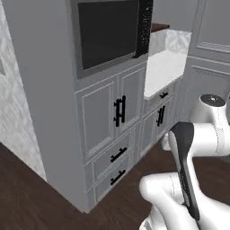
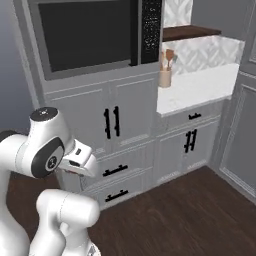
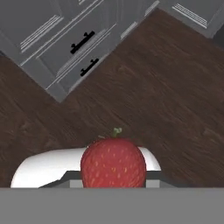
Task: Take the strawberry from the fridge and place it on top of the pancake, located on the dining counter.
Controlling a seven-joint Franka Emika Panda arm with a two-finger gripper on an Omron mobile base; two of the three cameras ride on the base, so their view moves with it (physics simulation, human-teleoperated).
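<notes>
Above the dark wood floor (image 3: 175, 87), the gripper (image 3: 113, 183) pinched the strawberry (image 3: 113, 162); carrying it to the pancake called for steady, unhurried travel and constant grip.

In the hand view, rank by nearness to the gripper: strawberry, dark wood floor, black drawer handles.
1. strawberry: in the gripper, bottom centre.
2. dark wood floor: beneath, mid-frame.
3. black drawer handles: on the grey drawers, upper left.
</notes>
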